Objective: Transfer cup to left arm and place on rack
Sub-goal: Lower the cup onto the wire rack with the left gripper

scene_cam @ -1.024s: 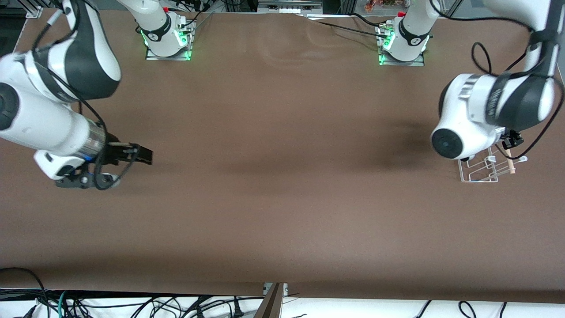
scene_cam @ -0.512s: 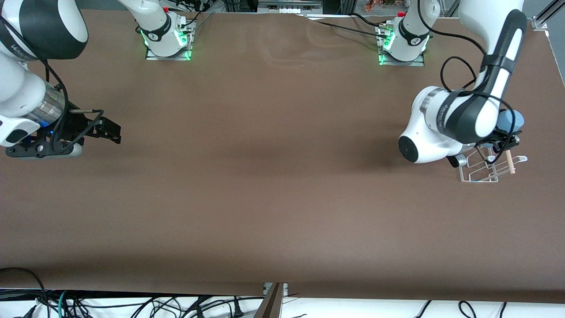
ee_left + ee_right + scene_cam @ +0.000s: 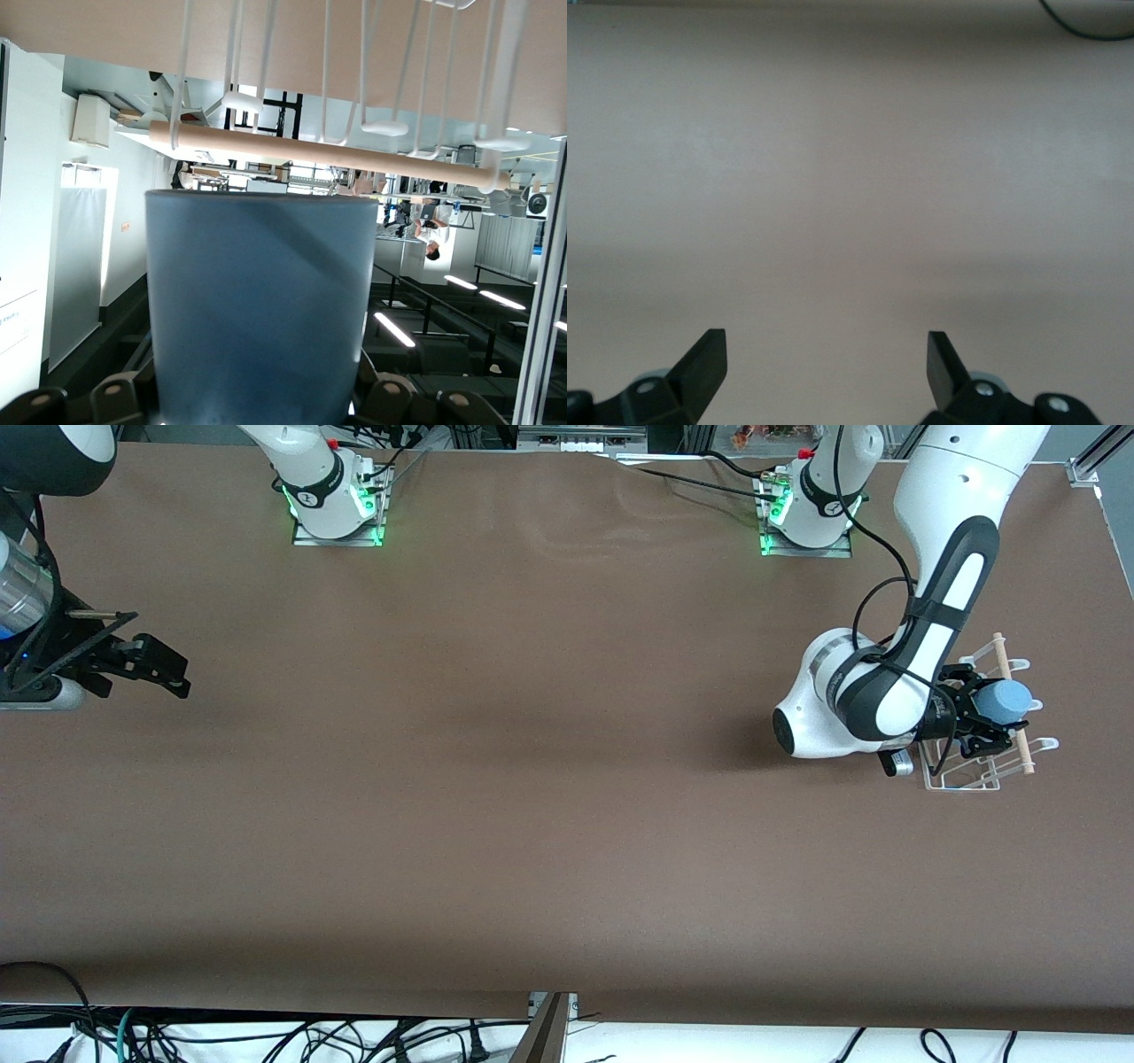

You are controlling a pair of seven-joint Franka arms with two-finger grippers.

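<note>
Since a moment ago, both arms have shifted: the left arm [image 3: 921, 638] has swung down so that the cup [image 3: 1004, 701] is now showing over the rack [image 3: 974, 775], and the right arm has pulled back toward its own end of the counter [image 3: 549, 779].

Brown covering is stretching flat across the whole counter, with faint creases near the arm bases, which are glowing green. Cables are lying tangled along the floor edge nearest the front camera. In the left wrist view, a bright room with pale walls and ceiling lights is showing past the counter's edge.

The left arm is reaching from its base down to the rack at its end of the counter. The left gripper [image 3: 985, 713] is pinching the light-blue cup between its fingers, holding it upside down over the rack. In the left wrist view the cup [image 3: 257, 305] is filling the middle, with the rack's wooden dowel [image 3: 328, 158] and white wire loops [image 3: 354, 88] just beside its end; whether they are touching I cannot tell.

The right gripper [image 3: 164, 671] is waiting with its fingers [image 3: 704, 363] spread wide and nothing between them, over bare counter at the right arm's end.
</note>
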